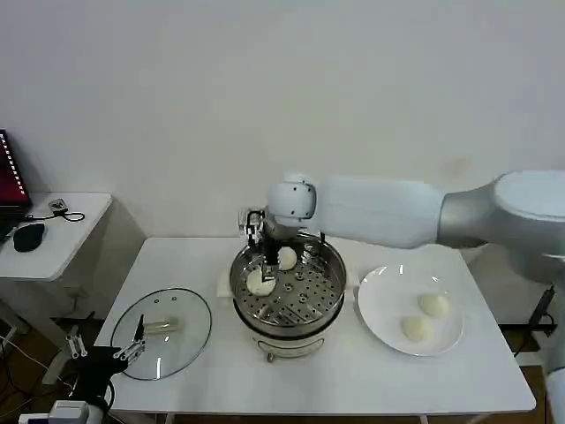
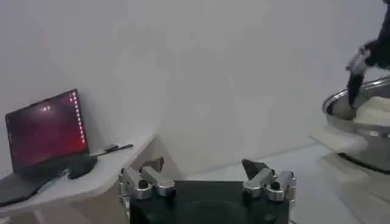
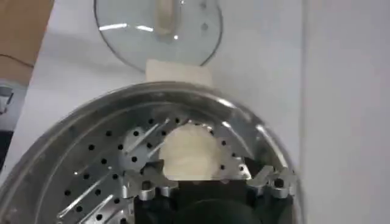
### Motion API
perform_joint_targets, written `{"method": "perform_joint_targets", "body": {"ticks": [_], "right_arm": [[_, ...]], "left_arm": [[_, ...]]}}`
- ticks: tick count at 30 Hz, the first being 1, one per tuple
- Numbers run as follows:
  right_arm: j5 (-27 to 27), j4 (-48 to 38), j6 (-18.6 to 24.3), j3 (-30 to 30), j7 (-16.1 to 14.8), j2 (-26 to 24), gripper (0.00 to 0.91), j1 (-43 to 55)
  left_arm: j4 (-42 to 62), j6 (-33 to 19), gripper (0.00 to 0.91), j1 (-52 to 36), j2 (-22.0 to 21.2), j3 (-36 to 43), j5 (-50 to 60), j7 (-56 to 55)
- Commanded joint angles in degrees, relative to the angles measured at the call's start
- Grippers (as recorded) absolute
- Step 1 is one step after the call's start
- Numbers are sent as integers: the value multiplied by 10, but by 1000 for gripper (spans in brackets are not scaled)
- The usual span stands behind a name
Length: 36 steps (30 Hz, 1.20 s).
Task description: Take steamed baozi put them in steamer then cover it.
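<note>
Baozi: two sit on the perforated tray inside the steamer [image 1: 288, 296] at frame centre, one [image 1: 259, 282] toward the pot's left side, right under the right gripper [image 1: 275, 254], and one behind it to the right; two more [image 1: 433, 305] [image 1: 416, 329] wait on the plate [image 1: 381, 318] at lower right. In the right wrist view a bun [image 3: 187, 152] lies between the spread fingers [image 3: 145, 185], which look parted and apparently no longer squeezing it, so this seems to be the release. To do it well, I would keep the jaws wide, lift straight up clear of the rim, and avoid dragging the soft bun or nudging its neighbour. The lid [image 1: 163, 329] lies flat at lower left, beside the steamer. The left gripper [image 1: 132, 346] is parked near the lid's lower edge, jaws open and empty.
</note>
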Motion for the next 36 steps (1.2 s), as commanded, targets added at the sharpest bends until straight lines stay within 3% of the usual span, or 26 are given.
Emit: {"method": "perform_joint_targets", "body": {"ticks": [1, 5, 8, 9, 10, 13, 18, 22, 24, 27, 31, 35, 36], "right_arm": [[5, 130, 4, 5, 0, -143, 907, 94], [-24, 192, 21, -10, -17, -252, 907, 121], [-121, 223, 75, -37, -56, -347, 907, 145], [-134, 224, 78, -39, -58, -357, 907, 146], [-188, 232, 120, -53, -75, -400, 907, 150], [-256, 243, 167, -72, -97, -459, 907, 145], [-355, 254, 216, -44, -121, -512, 907, 75], [-470, 248, 274, 57, -148, -569, 907, -64], [-494, 242, 301, 127, -159, -594, 907, -154], [-522, 234, 324, 132, -154, -611, 907, -190], [-532, 220, 332, 215, -146, -621, 907, -287], [-538, 196, 331, 243, -137, -613, 907, -351], [-537, 189, 330, 276, -137, -609, 907, -394]], "left_arm": [[-1, -1, 907, 2, 3, 1, -1, 1], [-5, -1, 907, 6, 5, 3, -2, 1], [-9, -1, 907, 7, 6, 9, 0, 1], [-9, -1, 907, 7, 6, 11, 1, 1], [-9, -1, 907, 7, 6, 13, 1, 1], [-8, -1, 907, 8, 5, 18, 2, 1], [-7, -2, 907, 10, 3, 25, 8, 1], [-6, -2, 907, 13, 1, 28, 14, 1], [-5, -2, 907, 15, 1, 26, 15, 1], [-3, -3, 907, 19, 2, 23, 16, 2], [2, -2, 907, 21, 0, 24, 21, 2], [8, -2, 907, 19, -5, 33, 31, 1], [8, -2, 907, 18, -6, 36, 33, 1]]}}
